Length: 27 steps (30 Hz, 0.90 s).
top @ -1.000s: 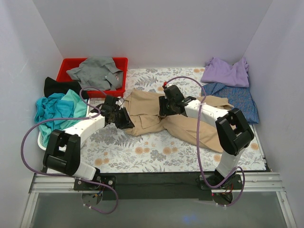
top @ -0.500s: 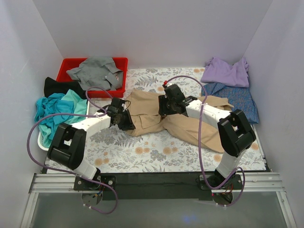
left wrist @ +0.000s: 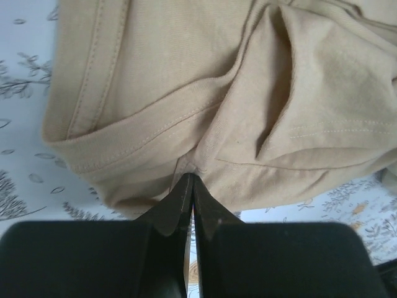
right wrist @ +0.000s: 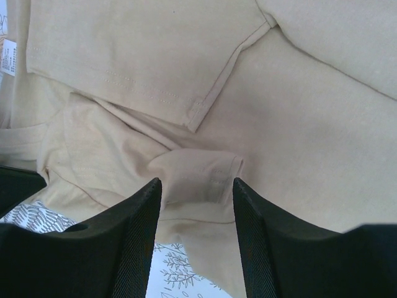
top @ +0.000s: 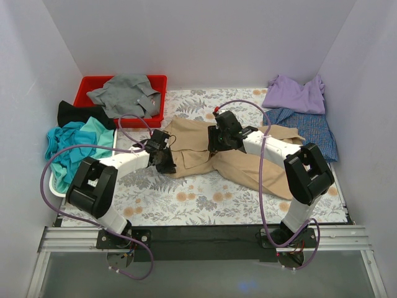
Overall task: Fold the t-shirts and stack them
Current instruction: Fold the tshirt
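Note:
The tan-beige t-shirt (top: pixel 248 162) lies crumpled on the flowered cloth mid-table. My left gripper (top: pixel 166 162) is at its left hem, shut, with a pucker of the tan cloth (left wrist: pixel 186 81) pinched at the tips (left wrist: pixel 191 179). My right gripper (top: pixel 214 146) is open over the shirt's middle, its jaws either side of a small raised fold (right wrist: pixel 200 175) of the tan shirt (right wrist: pixel 310 124). The lavender t-shirt (top: pixel 294 93) lies on the blue-checked one (top: pixel 311 131) at back right. The teal t-shirt (top: pixel 74 143) and black t-shirt (top: pixel 74 112) are at the left. The grey t-shirt (top: pixel 124 93) lies in the red bin.
The red plastic bin (top: pixel 90 84) stands at back left. The white mesh basket (top: pixel 56 186) holds the teal shirt at the left wall. Purple cables loop over both arms. White walls close in the table on three sides.
My left gripper has moved down to the tan shirt's left hem, its arm swinging in. The right gripper has barely moved.

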Motion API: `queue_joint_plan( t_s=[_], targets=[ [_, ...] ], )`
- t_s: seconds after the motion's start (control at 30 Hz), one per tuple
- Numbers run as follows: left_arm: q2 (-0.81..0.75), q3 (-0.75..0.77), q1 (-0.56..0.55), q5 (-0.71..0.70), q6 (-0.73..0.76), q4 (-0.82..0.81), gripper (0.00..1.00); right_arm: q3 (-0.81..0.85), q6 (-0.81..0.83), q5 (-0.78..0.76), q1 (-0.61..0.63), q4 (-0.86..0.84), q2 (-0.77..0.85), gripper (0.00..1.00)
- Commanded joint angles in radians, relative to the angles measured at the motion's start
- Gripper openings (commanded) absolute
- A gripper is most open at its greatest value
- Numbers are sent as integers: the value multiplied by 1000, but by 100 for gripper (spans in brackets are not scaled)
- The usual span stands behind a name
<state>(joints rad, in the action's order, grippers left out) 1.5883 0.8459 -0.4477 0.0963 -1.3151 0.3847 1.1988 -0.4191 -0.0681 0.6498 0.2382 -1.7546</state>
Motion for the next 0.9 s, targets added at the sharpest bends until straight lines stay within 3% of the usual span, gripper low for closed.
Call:
queue_joint_plan(
  t_s=[0.0, 0.43, 0.67, 0.7, 0.87],
  targets=[
    [-73, 30, -5, -130, 19, 100, 0, -2, 2, 7, -7, -5, 33, 56],
    [-182, 71, -5, -202, 79, 295, 0, -19, 11, 109, -9, 0, 21, 55],
    [-134, 93, -5, -162, 57, 255, 1, -27, -7, 217, 4, 4, 52, 55],
    [-128, 99, -3, -147, 56, 244, 6, -33, -7, 202, 11, 3, 61, 55],
    [-50, 159, -3, 6, 50, 108, 12, -54, 2, 221, 31, -34, 81, 56]
  ],
)
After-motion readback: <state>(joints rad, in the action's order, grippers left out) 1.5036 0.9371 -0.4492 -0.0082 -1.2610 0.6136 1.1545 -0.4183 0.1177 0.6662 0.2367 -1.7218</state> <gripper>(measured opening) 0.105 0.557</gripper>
